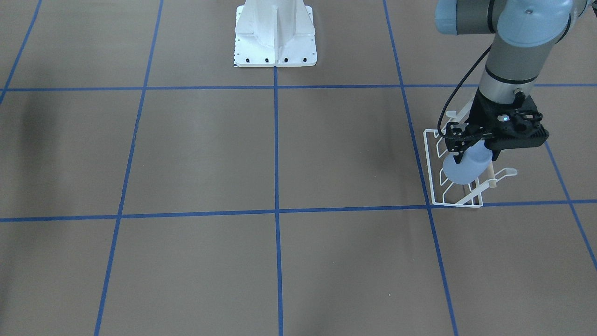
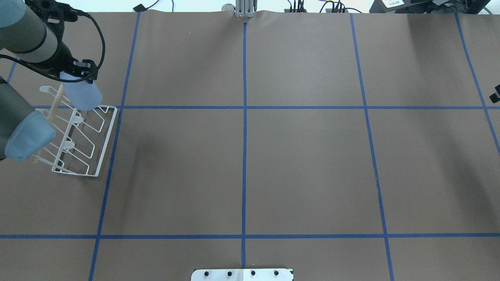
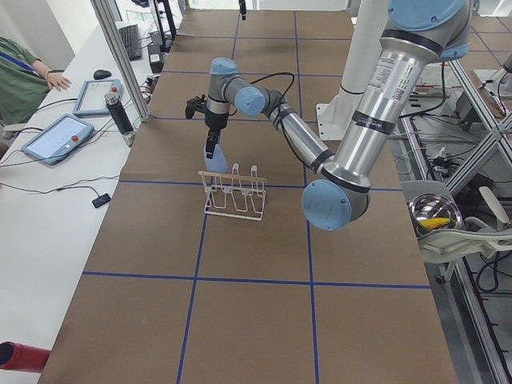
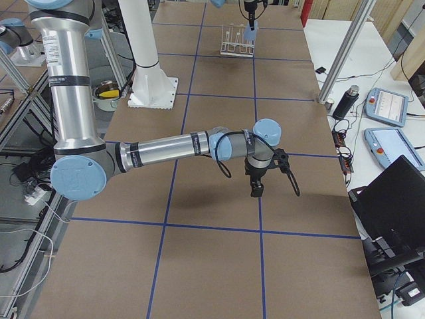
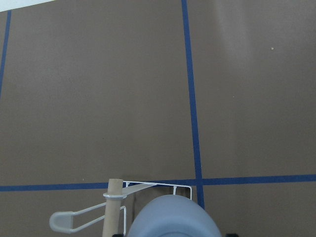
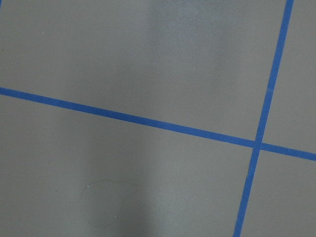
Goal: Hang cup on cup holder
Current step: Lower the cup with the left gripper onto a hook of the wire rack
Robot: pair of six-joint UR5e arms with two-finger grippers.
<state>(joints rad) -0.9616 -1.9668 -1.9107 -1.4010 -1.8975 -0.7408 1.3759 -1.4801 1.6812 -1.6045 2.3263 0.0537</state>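
The pale blue cup (image 1: 466,167) is held in my left gripper (image 1: 485,144), which is shut on it. The cup is tilted over the end of the white wire cup holder (image 1: 438,189) farthest from the robot's base. In the overhead view the cup (image 2: 84,95) hangs above the rack (image 2: 99,156) by its wooden rod (image 2: 54,105). The left wrist view shows the cup (image 5: 173,217) at the bottom edge, next to the rod (image 5: 112,207) and one prong (image 5: 64,222). I cannot tell if the cup touches a prong. My right gripper (image 4: 255,189) hovers low over bare table far to the right; I cannot tell its state.
The robot's white base (image 1: 275,37) stands at the table's middle edge. Blue tape lines (image 2: 245,156) divide the brown table. Tablets (image 3: 60,136) lie on the operators' bench and a metal bowl (image 3: 436,212) sits beside the table.
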